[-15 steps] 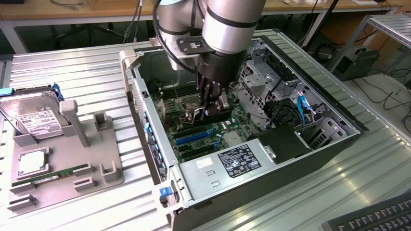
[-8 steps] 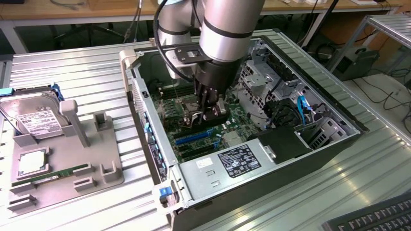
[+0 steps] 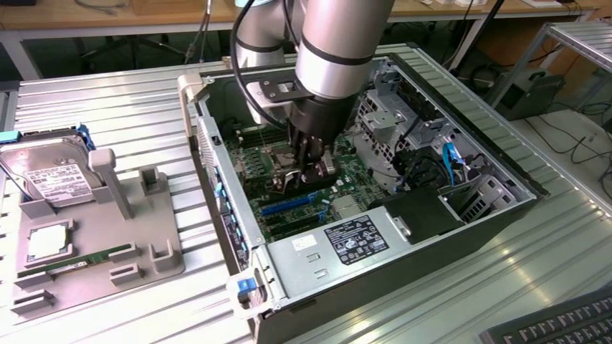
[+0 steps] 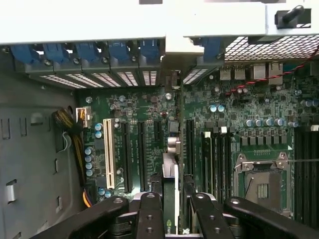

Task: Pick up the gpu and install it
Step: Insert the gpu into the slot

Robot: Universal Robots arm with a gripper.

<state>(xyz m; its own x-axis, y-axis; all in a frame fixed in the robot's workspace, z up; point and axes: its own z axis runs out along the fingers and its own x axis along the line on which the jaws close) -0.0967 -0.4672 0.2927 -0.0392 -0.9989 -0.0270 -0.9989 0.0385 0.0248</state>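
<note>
My gripper [image 3: 306, 172] reaches down into the open computer case [image 3: 225, 179] and is shut on the gpu [image 3: 287, 180]. In the wrist view the gpu [image 4: 170, 174] shows edge-on, a thin green card with its silver bracket end pointing toward the rear slot openings. It sits upright between my black fingers [image 4: 149, 214], with the gripper [image 4: 172, 204] clamped on its two faces. The card hangs over the motherboard [image 4: 239, 144], roughly in line with the long black expansion slots [image 4: 189, 144]. I cannot tell whether its lower edge touches a slot.
A grey holder [image 3: 143, 236] at the exterior view's left carries a hard drive [image 3: 53, 179], a memory stick [image 3: 86, 258] and a processor [image 3: 48, 242]. Inside the case are the power supply [image 3: 349, 238], drive cage [image 3: 383, 115], CPU socket [image 4: 261, 184], white slot [image 4: 108, 152] and a cable bundle [image 4: 75, 144].
</note>
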